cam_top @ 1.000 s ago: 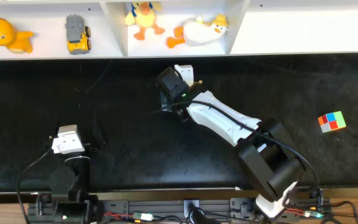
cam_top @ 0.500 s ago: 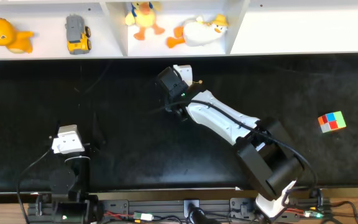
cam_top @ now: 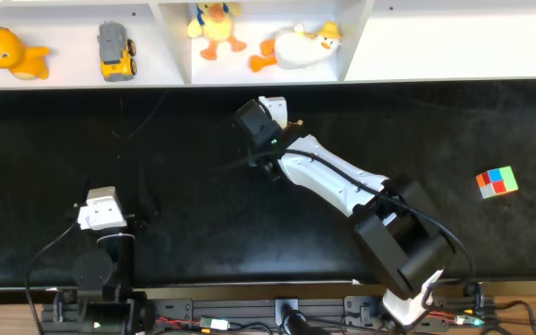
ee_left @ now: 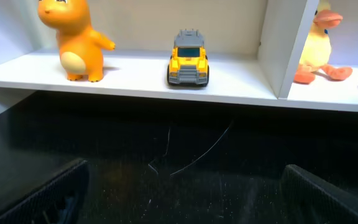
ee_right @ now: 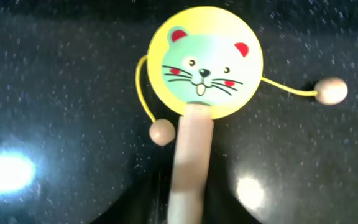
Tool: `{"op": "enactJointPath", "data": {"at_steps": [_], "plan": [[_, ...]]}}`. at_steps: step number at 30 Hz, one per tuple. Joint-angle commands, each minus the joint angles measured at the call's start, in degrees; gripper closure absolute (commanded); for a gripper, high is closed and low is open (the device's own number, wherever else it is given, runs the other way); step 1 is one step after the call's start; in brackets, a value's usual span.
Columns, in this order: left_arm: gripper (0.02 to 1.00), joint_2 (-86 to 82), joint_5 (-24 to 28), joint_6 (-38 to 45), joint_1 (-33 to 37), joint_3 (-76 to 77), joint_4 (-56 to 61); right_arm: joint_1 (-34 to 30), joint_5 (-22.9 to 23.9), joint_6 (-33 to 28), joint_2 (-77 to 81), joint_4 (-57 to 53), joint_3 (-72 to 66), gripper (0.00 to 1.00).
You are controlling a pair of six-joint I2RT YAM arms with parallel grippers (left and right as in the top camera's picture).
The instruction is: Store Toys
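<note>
A rattle drum [ee_right: 206,64] with a yellow rim, a mint cat face and two beads on strings lies over the black table. Its wooden handle [ee_right: 189,155] runs back between the fingers of my right gripper [ee_right: 188,183], which is closing on it. From above, that right gripper [cam_top: 266,116] sits at mid-table just in front of the white shelf [cam_top: 268,74]. A colourful cube [cam_top: 497,181] lies at the right of the table. My left gripper [ee_left: 182,199] hangs open and empty near the front left, facing the shelf.
The shelf holds an orange figure [cam_top: 14,53], a yellow truck [cam_top: 116,50], a yellow duck [cam_top: 215,28] and a white goose [cam_top: 301,46]. Its rightmost bay [cam_top: 454,37] is bare. The black mat [cam_top: 156,167] lies between the arms.
My right gripper has closed most of the way but stayed in place. The left arm and the cube have not moved.
</note>
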Motion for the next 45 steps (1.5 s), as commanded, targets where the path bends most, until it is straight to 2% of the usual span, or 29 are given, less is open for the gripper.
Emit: {"op": "enactJointPath", "data": {"at_steps": [1, 3, 8, 14, 17, 20, 28, 45], "plan": [[0.02, -0.7, -0.7, 1.3, 0.3, -0.2, 0.0, 0.0, -0.2, 0.3, 0.9, 0.3, 1.2, 0.827], [0.02, -0.7, -0.7, 1.3, 0.3, -0.2, -0.1, 0.0, -0.2, 0.3, 0.9, 0.3, 1.2, 0.875], [0.02, -0.7, -0.7, 1.3, 0.3, -0.2, -0.1, 0.2, -0.2, 0.3, 0.9, 0.3, 1.2, 0.91], [0.02, -0.7, -0.7, 1.3, 0.3, -0.2, -0.1, 1.2, -0.2, 0.3, 0.4, -0.3, 1.2, 0.884], [0.02, -0.7, -0.7, 1.3, 0.3, -0.2, 0.0, 1.3, -0.1, 0.3, -0.7, -2.0, 1.2, 0.956], [0.02, -0.7, -0.7, 1.3, 0.3, -0.2, -0.1, 1.2, 1.2, 0.3, -2.6, -4.4, 1.2, 0.963], [0.02, -0.7, -0.7, 1.3, 0.3, -0.2, -0.1, 0.3, 5.7, 0.3, -10.3, -15.0, -0.1, 0.932], [0.02, -0.7, -0.7, 1.3, 0.3, -0.2, -0.1, -8.4, 5.8, 0.3, -40.5, -15.9, -20.4, 0.904]]}}
